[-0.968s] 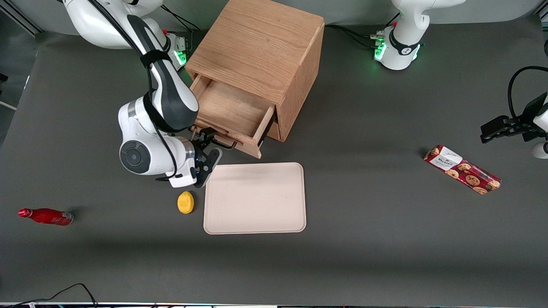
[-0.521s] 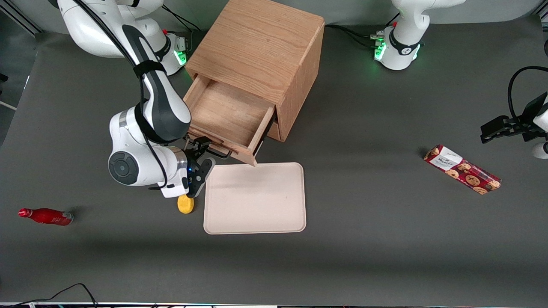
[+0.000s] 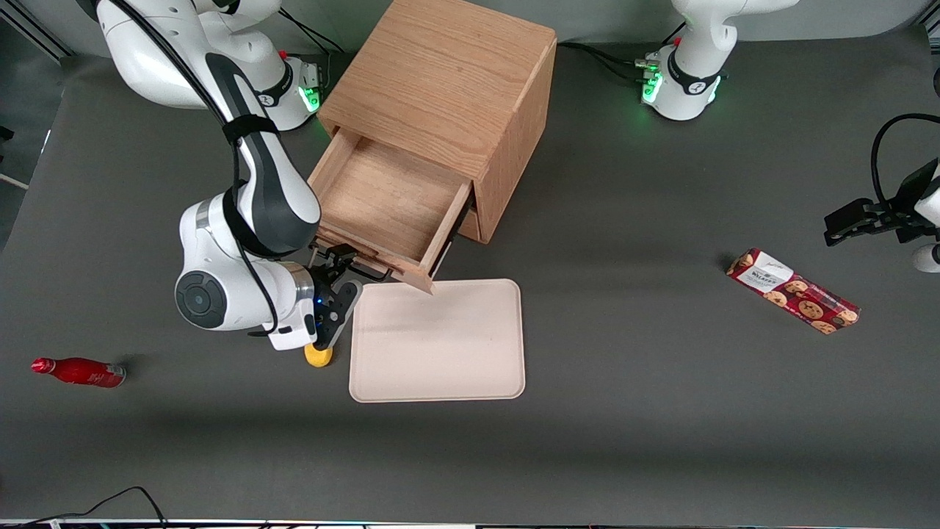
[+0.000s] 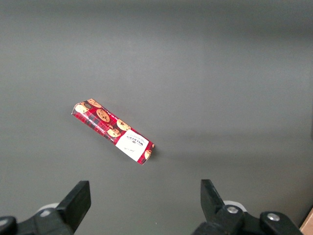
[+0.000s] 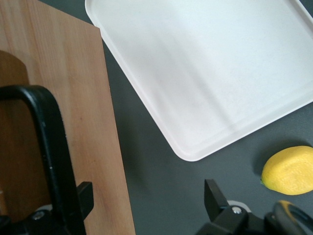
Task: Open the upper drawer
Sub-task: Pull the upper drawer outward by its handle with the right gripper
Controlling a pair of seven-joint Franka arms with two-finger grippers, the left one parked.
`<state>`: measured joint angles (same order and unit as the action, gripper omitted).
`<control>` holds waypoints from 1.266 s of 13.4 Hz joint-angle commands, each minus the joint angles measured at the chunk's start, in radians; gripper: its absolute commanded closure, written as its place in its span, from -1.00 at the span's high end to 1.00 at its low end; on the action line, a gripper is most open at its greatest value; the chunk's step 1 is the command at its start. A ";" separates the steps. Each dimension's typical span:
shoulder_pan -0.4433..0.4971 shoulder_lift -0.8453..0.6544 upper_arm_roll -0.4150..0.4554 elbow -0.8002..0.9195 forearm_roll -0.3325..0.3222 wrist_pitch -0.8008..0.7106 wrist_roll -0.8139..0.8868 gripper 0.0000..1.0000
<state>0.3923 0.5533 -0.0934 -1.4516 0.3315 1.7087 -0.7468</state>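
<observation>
The upper drawer (image 3: 382, 198) of the oak cabinet (image 3: 448, 81) stands pulled well out, and its plain wood tray shows bare. A thin black bar handle (image 3: 363, 272) runs along the drawer front (image 5: 73, 98). My gripper (image 3: 345, 273) is at that handle, nearer the front camera than the drawer. In the right wrist view the gripper (image 5: 148, 198) is open wide. One fingertip (image 5: 84, 195) sits against the black handle (image 5: 49, 147), tucked between the bar and the wood. The other fingertip (image 5: 212, 193) hangs over bare table.
A cream tray (image 3: 437, 339) lies flat just in front of the drawer, its corner close under the drawer front. A yellow lemon (image 3: 319, 355) lies beside it, partly under my wrist. A red bottle (image 3: 77, 371) lies toward the working arm's end, a cookie box (image 3: 793, 291) toward the parked arm's.
The drawer has slid farther out toward the front camera, with my gripper moving along at its handle. My wrist now covers part of the lemon.
</observation>
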 commanded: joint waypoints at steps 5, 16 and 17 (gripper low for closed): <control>-0.033 0.071 -0.003 0.057 0.001 0.025 -0.071 1.00; -0.072 0.091 0.000 0.097 -0.006 0.025 -0.129 1.00; -0.076 0.096 0.000 0.108 -0.005 0.025 -0.131 1.00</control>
<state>0.3439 0.5974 -0.0897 -1.3837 0.3333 1.7194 -0.8150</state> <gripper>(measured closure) 0.000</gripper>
